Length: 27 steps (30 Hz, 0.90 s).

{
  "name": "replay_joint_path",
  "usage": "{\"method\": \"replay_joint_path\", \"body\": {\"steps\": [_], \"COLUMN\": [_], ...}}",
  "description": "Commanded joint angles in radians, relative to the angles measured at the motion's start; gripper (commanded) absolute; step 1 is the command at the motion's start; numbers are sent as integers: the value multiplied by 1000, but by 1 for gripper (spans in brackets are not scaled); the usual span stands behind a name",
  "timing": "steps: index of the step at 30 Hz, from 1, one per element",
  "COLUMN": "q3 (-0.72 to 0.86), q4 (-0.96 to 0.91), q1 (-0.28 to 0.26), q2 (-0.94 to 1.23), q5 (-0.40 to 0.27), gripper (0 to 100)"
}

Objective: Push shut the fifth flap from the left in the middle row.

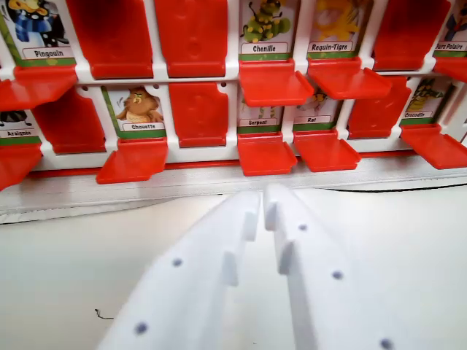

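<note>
Wrist view shows a red and white game board (233,157) across the top, its open flaps showing cards from Pingouin (44,33) and Chouette (139,109) on the wrist view's left to Rat (315,113) and Crocodile (427,98) rightward. Which flap is the fifth I cannot tell. Below, over the white table (58,255), the white gripper (263,197) hovers near the board with fingers nearly together, holding nothing.

White gripper (263,200) nearly closed above pale table (58,277), red-flapped animal game board (230,87), Serpent flap (266,154) open
</note>
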Motion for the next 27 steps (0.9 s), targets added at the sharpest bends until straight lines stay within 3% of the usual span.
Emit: {"method": "replay_joint_path", "body": {"steps": [1,27], "q3": [-80,-434], "q4": [-54,-95], "q1": [5,34], "q2": [-51,-423], "q5": [-5,-6], "gripper": [0,0]}}
